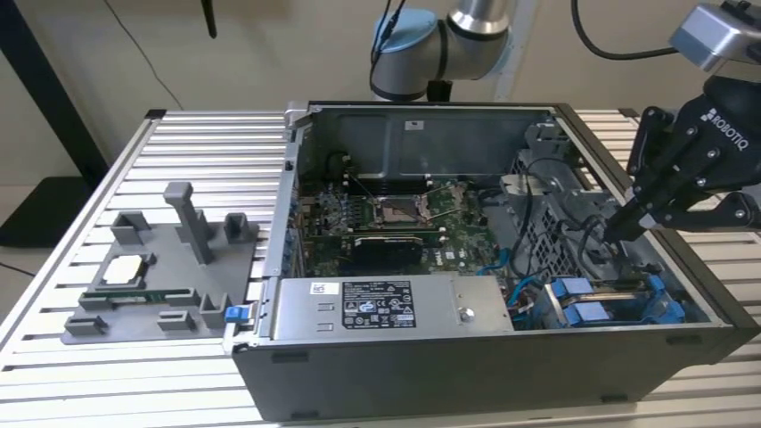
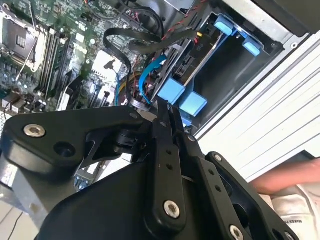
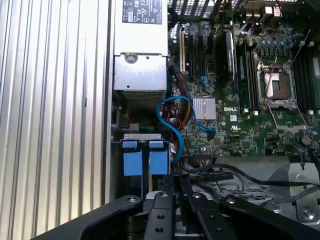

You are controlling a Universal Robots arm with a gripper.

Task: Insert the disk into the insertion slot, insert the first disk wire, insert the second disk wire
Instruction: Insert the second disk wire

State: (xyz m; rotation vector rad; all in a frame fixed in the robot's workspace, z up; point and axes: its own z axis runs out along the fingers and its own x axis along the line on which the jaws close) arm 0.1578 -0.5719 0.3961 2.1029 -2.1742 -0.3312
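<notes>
Disk (image 2: 176, 93) just beside gripper (image 2: 169, 106)

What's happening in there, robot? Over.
Gripper shut, tips about level with the top rim of the case. Disk: blue tabs at the slot mouth, beside the tips. Black cables and a blue cable close by.
</notes>
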